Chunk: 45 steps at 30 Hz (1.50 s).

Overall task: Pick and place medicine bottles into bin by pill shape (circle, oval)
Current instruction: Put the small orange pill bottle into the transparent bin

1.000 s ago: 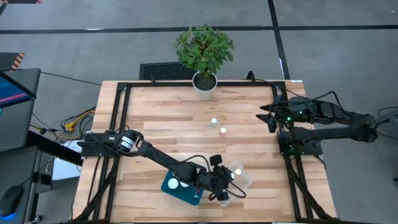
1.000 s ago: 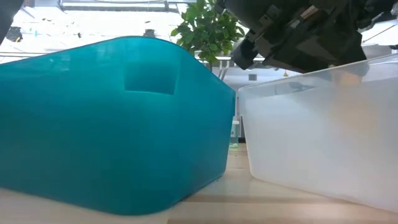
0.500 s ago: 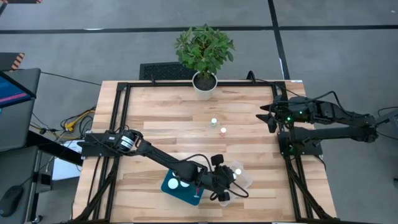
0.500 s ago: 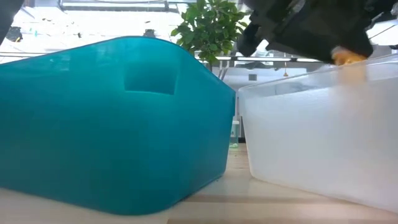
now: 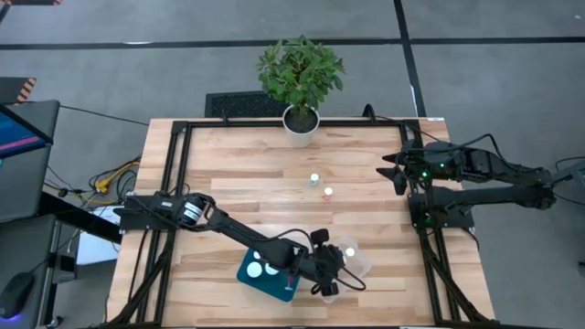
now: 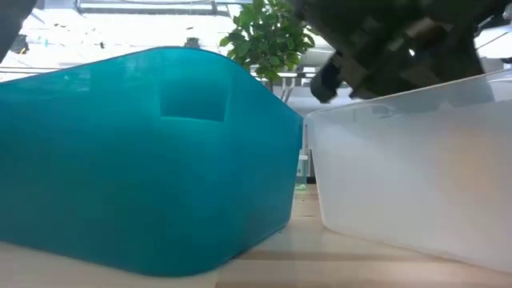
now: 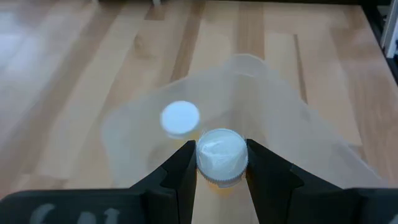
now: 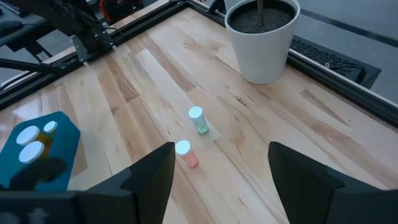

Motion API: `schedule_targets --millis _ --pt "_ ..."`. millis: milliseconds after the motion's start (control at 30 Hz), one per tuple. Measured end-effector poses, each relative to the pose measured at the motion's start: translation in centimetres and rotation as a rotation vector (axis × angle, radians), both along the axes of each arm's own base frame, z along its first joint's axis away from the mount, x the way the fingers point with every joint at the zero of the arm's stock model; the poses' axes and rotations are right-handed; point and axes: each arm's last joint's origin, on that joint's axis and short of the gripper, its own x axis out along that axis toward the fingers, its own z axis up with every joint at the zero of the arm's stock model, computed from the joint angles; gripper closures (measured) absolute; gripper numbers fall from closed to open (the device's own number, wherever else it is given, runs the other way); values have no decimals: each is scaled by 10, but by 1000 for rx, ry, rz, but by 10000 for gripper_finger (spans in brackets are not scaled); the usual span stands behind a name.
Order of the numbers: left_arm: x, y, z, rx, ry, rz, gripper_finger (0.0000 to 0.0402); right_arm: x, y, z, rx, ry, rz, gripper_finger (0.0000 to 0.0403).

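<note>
My left gripper (image 5: 329,274) is shut on an orange medicine bottle with a white cap (image 7: 222,152), above the clear bin (image 7: 280,112) at the table's near edge. Another white-capped bottle (image 7: 180,117) stands in that bin. The teal bin (image 5: 274,289) beside it holds three white-capped bottles (image 5: 255,270). A greenish bottle (image 8: 198,120) and a pinkish one (image 8: 186,154) stand upright on the table's middle. My right gripper (image 8: 217,186) is open and empty by the right edge. My left gripper pinches the bottle at the sides of its white cap (image 7: 204,159) between its two fingers. The fingers come from above, pointing down into the clear bin. The bottle is upright, cap up, its orange body (image 7: 217,185) below the fingers, hidden further down.
A potted plant (image 5: 300,82) stands at the table's far edge. Black frame rails (image 5: 174,183) run along the left and right sides. The two bins stand close together (image 6: 304,184) at the near edge. Bare wood lies between the bottles and the bins.
My left gripper has gone down a little over the clear bin with the bottle. In the low view the orange bottle showed above the bin's rim half a second ago and no longer shows there. The gripper stays shut on it.
</note>
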Motion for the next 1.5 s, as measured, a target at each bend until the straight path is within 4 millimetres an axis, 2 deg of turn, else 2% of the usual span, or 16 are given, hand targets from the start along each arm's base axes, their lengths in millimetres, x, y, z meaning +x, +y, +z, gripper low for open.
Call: schedule_targets --millis 367,567,867,1500 --pt "3 1 5 49 8 -1 294 0 0 -1 -17 15 11 132" --pt "8 4 -8 38 30 -31 294 0 0 -1 -18 15 11 132" --pt "7 6 -13 56 58 -20 293 0 0 -1 -20 16 13 132" --pt "8 10 -13 70 71 -38 246 0 0 0 -33 17 20 132"
